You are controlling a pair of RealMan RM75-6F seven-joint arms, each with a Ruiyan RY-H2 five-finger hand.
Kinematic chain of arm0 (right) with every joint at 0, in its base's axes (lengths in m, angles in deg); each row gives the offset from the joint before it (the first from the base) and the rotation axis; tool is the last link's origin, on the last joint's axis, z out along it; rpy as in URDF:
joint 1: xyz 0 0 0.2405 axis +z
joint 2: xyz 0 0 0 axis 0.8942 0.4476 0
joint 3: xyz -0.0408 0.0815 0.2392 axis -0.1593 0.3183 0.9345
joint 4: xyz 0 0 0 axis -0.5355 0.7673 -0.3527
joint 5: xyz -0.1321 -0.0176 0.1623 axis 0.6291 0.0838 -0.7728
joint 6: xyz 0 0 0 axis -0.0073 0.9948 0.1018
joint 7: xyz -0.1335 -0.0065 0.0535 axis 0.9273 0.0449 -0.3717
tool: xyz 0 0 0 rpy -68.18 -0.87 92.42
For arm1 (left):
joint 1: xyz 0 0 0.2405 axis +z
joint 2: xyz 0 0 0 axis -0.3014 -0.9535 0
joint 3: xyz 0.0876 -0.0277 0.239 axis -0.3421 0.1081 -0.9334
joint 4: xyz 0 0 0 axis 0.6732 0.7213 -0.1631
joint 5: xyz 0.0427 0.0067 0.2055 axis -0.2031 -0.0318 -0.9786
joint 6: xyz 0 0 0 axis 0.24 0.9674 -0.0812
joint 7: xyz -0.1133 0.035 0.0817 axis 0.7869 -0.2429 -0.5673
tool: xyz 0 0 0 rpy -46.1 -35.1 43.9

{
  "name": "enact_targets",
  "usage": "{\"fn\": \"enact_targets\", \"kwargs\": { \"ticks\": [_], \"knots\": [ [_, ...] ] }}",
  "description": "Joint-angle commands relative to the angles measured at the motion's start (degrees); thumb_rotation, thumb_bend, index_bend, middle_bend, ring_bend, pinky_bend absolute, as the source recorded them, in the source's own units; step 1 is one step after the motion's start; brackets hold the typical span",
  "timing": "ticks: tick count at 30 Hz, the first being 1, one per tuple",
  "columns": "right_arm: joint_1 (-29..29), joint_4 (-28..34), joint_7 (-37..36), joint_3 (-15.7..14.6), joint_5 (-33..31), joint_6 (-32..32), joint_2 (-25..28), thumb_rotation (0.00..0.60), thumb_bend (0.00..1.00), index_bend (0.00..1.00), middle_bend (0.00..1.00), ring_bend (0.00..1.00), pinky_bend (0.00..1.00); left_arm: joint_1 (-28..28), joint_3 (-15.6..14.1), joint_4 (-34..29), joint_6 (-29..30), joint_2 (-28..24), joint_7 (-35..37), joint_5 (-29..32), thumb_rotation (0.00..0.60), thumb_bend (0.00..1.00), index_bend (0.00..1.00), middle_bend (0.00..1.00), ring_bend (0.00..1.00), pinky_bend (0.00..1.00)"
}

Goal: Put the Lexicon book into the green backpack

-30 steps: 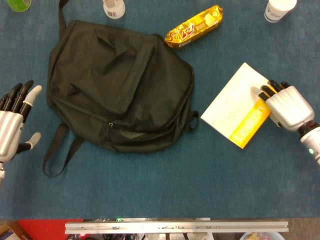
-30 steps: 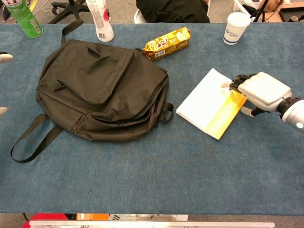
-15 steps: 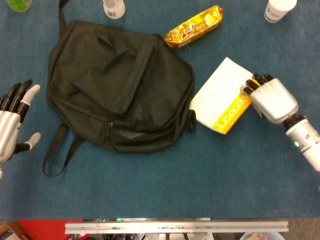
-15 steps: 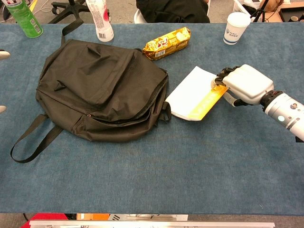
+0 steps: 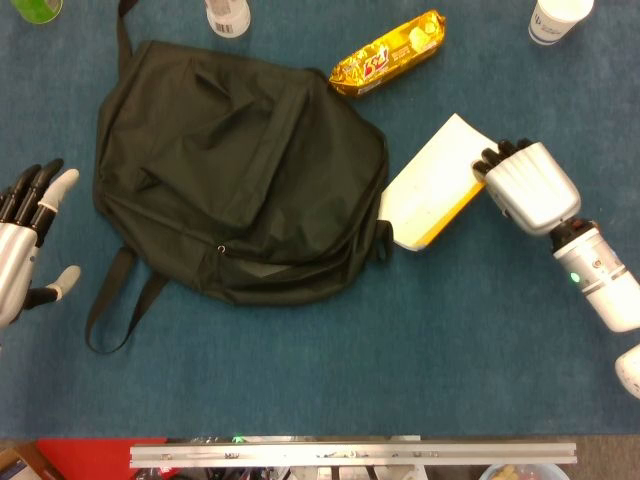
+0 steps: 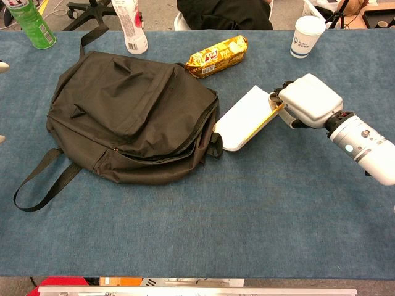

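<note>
The work surface is a table covered in blue cloth (image 5: pixel 300 350); chair bases and a dark seated shape show beyond its far edge in the chest view. All positions below are given relative to the backpack (image 5: pixel 235 165).

1. Left hand (image 5: pixel 25 245): rests well left of the backpack, fingers spread, holding nothing. It appears parked so that it is free to open or steady the bag when needed. Compared with one second ago it has barely shifted.

2. Backpack: lies flat, straps trailing toward its near left, with the zip line along its near right side. This orientation presents the opening toward the incoming book. Its position is unchanged.

3. Bottle (image 6: pixel 131 24) and green can (image 6: pixel 28 23): stand beyond the backpack's far left. Snack packet (image 5: pixel 388 52): lies just past its far right corner. None has moved.

4. Book (image 5: pixel 432 185): touches the backpack's right edge, its near corner at the side loop. It is tilted, the right side raised, so the yellow spine shows only as a thin strip. One second ago it lay flat and just right of the backpack.

5. Right hand (image 5: pixel 525 185): grips the book's raised right edge with curled fingers, evidently to pick it up off the table. It has travelled toward the backpack.

6. Paper cup (image 6: pixel 307 36): stands well to the far right of the backpack, unmoved.
</note>
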Motion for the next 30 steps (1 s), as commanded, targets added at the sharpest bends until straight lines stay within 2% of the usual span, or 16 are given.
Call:
{"fn": "enact_targets", "kwargs": {
  "ticks": [1,6,12,20,24,30],
  "knots": [
    [-0.14,-0.77,-0.95,0.47,-0.02,-1.67,-0.33,0.600,0.48,0.79,0.60,0.50,0.64,0.03,0.07,-0.07,0.20,-0.14,-0.01,-0.15,0.600,0.19,0.02,0.03,0.00,0.17],
    [-0.55,-0.35,-1.49,1.10,-0.33,-4.03,0.73,0.600,0.48,0.83,0.63,0.53,0.65,-0.38,0.66,-0.43,0.05,-0.74,-0.86,-0.02,0.600,0.19,0.02,0.03,0.00,0.17],
    [-1.58,2.97,-0.59,2.35,-1.15,-7.24,3.84,0.600,0.48,0.87,0.66,0.56,0.68,-1.96,1.44,-1.54,-1.45,-2.03,-2.74,-0.43,0.600,0.19,0.02,0.04,0.00,0.17],
    [-3.29,12.01,4.55,4.73,-2.56,-11.32,11.61,0.600,0.48,0.88,0.67,0.57,0.68,-6.80,1.67,-2.47,-6.65,-2.99,-4.53,-3.95,0.600,0.19,0.07,0.07,0.00,0.17],
    [-4.00,16.39,7.23,6.20,-3.71,-12.55,15.52,0.600,0.48,0.89,0.67,0.57,0.68,-10.19,0.93,-1.81,-10.84,-2.94,-3.14,-6.60,0.600,0.19,0.10,0.09,0.01,0.17],
    [-5.20,21.36,10.16,7.81,-5.76,-13.53,20.01,0.600,0.47,0.89,0.67,0.57,0.68,-14.28,-0.24,-0.77,-15.85,-0.07,-5.11,-9.92,0.600,0.19,0.13,0.11,0.03,0.17]
  ]
}}
